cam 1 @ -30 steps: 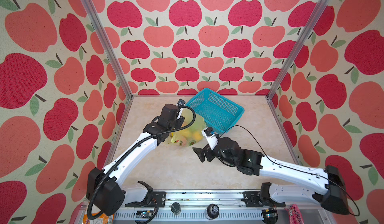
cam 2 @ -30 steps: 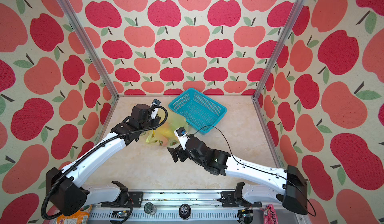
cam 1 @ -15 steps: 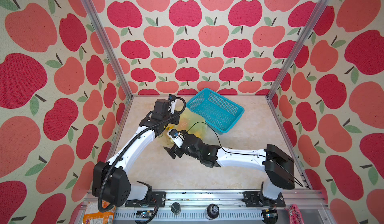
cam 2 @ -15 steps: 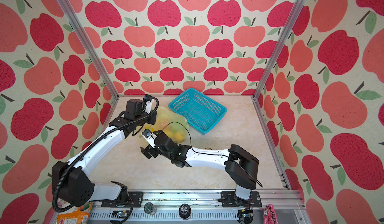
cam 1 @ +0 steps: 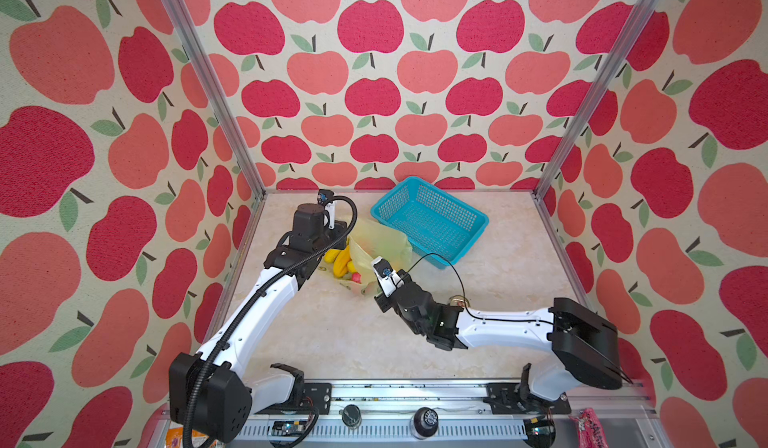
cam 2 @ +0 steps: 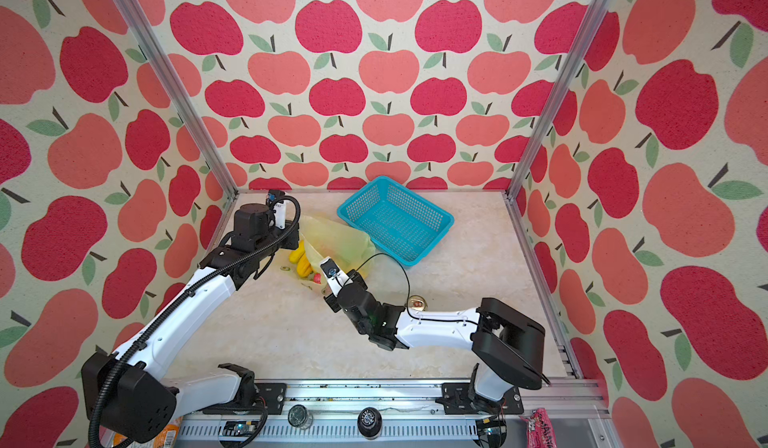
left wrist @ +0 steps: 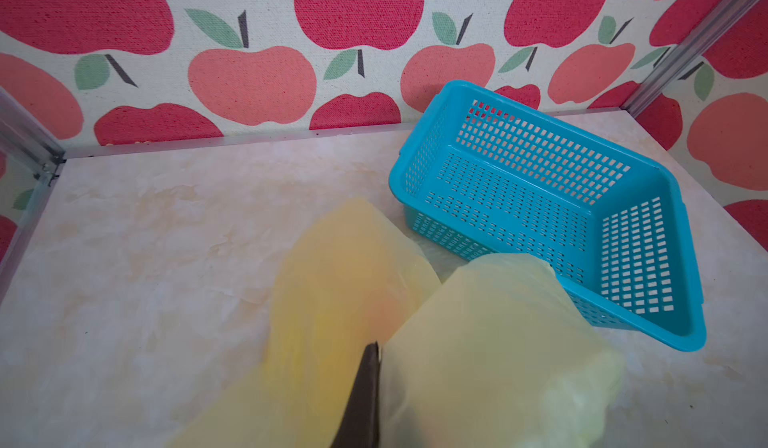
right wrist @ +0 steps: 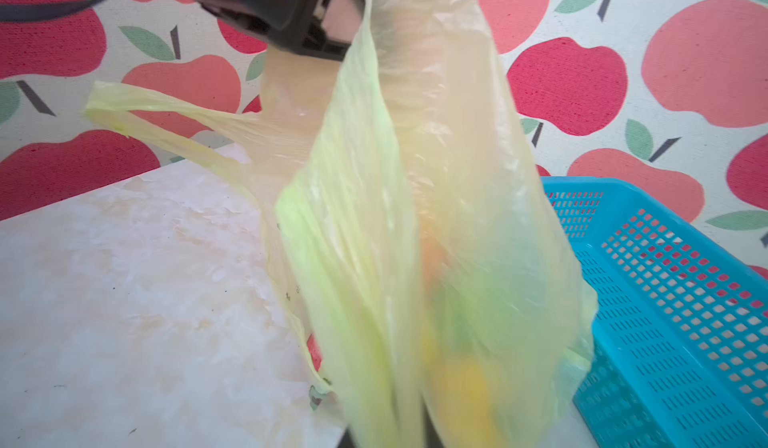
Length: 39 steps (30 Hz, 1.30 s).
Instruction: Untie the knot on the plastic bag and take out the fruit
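The left claw [left wrist: 371, 358] is clenched on the plastic bag [cam 1: 380, 238], with thin yellow film bulging out on both sides of its dark finger. It holds that end of the bag up off the surface [cam 1: 332, 342], so the plastic hangs down from it in a long, slack drape. One handle loop sticks out sideways from the gathered part, hanging free. The left arm reaches from the front rail towards the back left corner, and its wrist is bent over the bag.

The right claw [cam 1: 374, 290] is closed tight low on the same bag, and the film runs down into its jaws. The right arm lies low, folded at the elbow on the right, with its forearm stretched across the surface to the bag's near side.

The bag sits mid-surface, just in front of the teal basket [cam 1: 451, 198] and touching its near wall. Some of the fruit [cam 1: 341, 261], yellow pieces and a pink-red one, lies at the bag's lower edge beside the left arm. I cannot tell whether it is clear of the plastic. In the right wrist view, more orange, green and yellow shapes show blurred through the film.
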Each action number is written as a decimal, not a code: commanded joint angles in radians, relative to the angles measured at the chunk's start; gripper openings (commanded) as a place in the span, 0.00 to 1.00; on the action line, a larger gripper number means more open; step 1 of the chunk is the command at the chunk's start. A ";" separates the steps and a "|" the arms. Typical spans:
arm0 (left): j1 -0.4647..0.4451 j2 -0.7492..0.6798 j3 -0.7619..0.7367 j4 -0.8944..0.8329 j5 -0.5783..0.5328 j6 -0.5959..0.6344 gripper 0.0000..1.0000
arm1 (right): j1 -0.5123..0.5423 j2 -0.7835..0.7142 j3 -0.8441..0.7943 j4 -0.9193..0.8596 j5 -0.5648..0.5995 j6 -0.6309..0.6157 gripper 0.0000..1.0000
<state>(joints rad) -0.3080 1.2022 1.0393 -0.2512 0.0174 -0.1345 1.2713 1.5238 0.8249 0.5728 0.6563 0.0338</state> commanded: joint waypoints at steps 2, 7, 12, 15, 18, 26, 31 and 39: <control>0.025 -0.040 0.003 -0.018 -0.055 -0.098 0.00 | -0.058 -0.093 -0.013 -0.096 0.039 0.086 0.00; 0.079 -0.049 0.009 -0.063 -0.046 -0.168 0.00 | -0.165 -0.019 0.149 -0.268 -0.074 0.118 0.00; 0.153 -0.137 -0.008 -0.143 -0.233 -0.313 0.00 | -0.178 0.166 0.417 -0.393 -0.107 0.031 0.00; 0.147 -0.195 -0.024 -0.136 -0.232 -0.328 0.00 | -0.178 0.206 0.468 -0.397 -0.102 0.015 0.00; 0.128 -0.209 -0.044 -0.108 -0.208 -0.337 0.00 | -0.178 0.178 0.421 -0.372 -0.042 0.013 0.00; 0.103 0.012 0.052 -0.156 -0.116 -0.325 0.00 | -0.180 -0.002 0.131 -0.320 0.339 0.183 0.00; 0.096 0.121 0.125 -0.204 0.001 -0.285 0.00 | -0.178 -0.059 0.068 -0.376 0.351 0.272 0.00; 0.090 0.064 0.086 -0.140 0.126 -0.253 0.00 | -0.125 -0.148 -0.016 -0.219 0.295 0.168 0.53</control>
<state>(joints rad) -0.2302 1.3148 1.1252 -0.4305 0.1123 -0.4023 1.1179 1.4239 0.8387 0.2733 0.9123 0.2539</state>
